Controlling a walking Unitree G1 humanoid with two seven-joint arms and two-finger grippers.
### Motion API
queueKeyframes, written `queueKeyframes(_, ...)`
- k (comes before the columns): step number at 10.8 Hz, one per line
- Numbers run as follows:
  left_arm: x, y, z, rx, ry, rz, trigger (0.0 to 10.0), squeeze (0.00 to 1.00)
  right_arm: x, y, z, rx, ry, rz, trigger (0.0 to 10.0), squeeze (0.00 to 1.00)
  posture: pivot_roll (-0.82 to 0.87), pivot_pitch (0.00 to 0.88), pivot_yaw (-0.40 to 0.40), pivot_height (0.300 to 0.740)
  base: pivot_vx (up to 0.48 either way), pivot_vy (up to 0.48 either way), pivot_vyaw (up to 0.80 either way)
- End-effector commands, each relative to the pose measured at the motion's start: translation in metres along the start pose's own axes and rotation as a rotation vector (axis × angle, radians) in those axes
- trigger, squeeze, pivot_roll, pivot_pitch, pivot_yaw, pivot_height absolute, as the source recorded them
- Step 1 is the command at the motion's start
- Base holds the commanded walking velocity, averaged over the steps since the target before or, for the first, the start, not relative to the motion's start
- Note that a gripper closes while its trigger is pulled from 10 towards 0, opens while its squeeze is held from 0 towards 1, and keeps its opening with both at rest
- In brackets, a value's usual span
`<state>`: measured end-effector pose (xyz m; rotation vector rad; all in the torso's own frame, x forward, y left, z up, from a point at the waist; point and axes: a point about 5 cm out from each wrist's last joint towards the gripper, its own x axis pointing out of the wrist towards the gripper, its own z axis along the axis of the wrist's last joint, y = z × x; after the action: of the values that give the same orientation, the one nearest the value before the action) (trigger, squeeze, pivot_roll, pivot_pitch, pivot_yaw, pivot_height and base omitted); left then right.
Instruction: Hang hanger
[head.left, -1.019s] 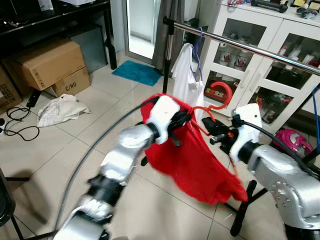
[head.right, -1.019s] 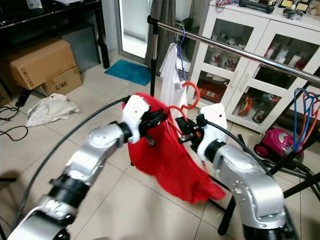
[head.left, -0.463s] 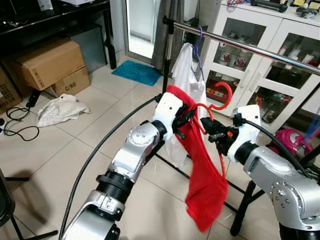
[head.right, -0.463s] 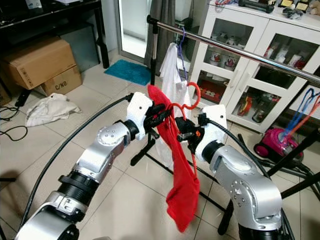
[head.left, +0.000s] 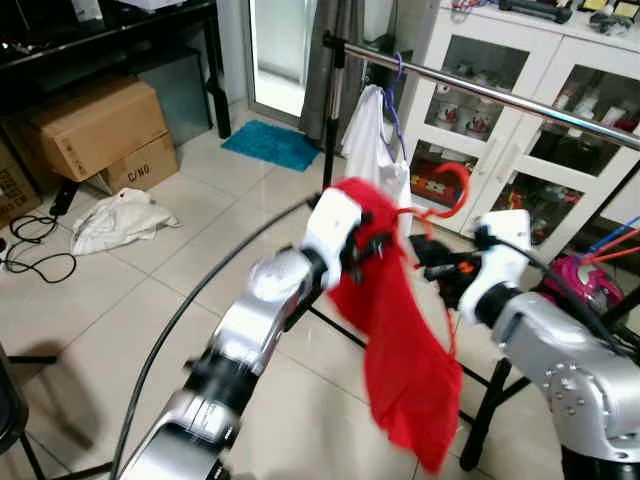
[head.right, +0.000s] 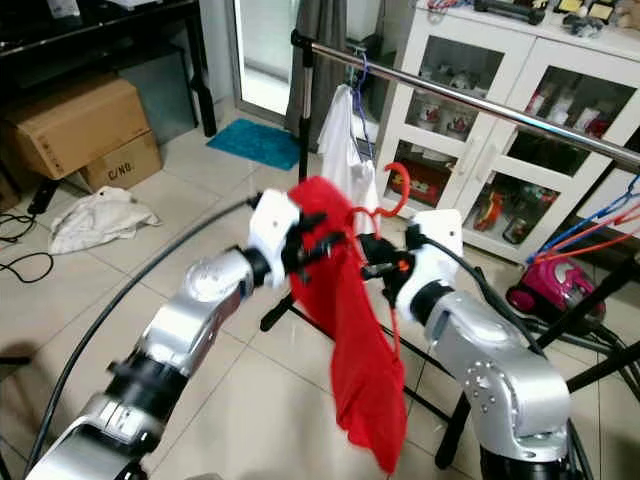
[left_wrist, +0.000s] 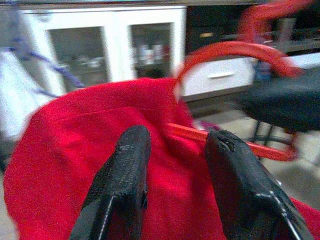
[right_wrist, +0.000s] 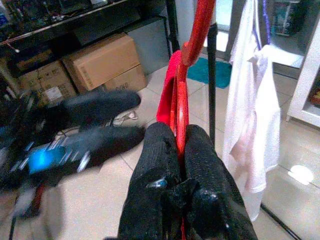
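Red hanger (head.right: 385, 205), carrying a red garment (head.right: 355, 330), is held up in front of the clothes rail (head.right: 480, 100), hook not yet over it. Right gripper (right_wrist: 177, 150): fingers pinched tight on the hanger wire. Left gripper (left_wrist: 175, 150): fingers parted, straddling the red cloth at the hanger's shoulder, not closed on it. Farther along the rail, a white garment (head.right: 345, 150) hangs on a purple hanger (head.right: 357, 75). White cabinet (head.right: 520, 130) stands behind.
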<state>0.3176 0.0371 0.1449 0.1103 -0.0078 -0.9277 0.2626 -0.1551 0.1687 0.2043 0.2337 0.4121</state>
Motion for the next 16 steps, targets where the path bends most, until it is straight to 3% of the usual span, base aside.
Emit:
queueKeyframes(1,0.0,-0.007,0.008,0.018,-0.04,-0.06,10.0,0.0,-0.001,-0.001,0.006,-0.006,-0.02,-0.01,0.0,0.0,-0.02,0.0,-0.058,0.74,0.0,0.0,0.0)
queueKeyframes(3,-0.004,-0.004,0.008,0.031,-0.032,-0.041,10.0,0.0,-0.001,-0.001,0.006,-0.007,-0.014,-0.009,0.0,0.0,-0.02,0.0,-0.063,0.74,0.0,0.0,0.0)
queueKeyframes(5,-0.009,0.01,0.005,0.051,0.0,0.111,10.0,0.0,0.0,0.0,0.007,-0.004,-0.009,0.008,0.0,0.0,-0.01,0.0,-0.067,0.74,0.0,0.0,0.0)
queueKeyframes(8,-0.001,0.028,0.0,-0.033,0.002,0.23,10.0,0.0,0.0,0.001,0.012,0.003,-0.02,0.055,0.0,0.0,-0.01,0.0,-0.078,0.74,0.0,0.0,0.0)
queueKeyframes(11,0.009,0.019,0.006,-0.04,-0.049,0.084,10.0,0.0,-0.003,-0.001,0.016,0.0,-0.027,0.062,0.0,0.0,-0.02,0.0,-0.074,0.74,0.0,0.0,0.0)
queueKeyframes(16,0.012,0.032,-0.005,0.036,0.041,0.082,10.0,0.0,-0.006,0.009,0.02,0.013,-0.042,0.145,0.0,0.0,-0.03,0.0,-0.07,0.74,0.0,0.0,0.0)
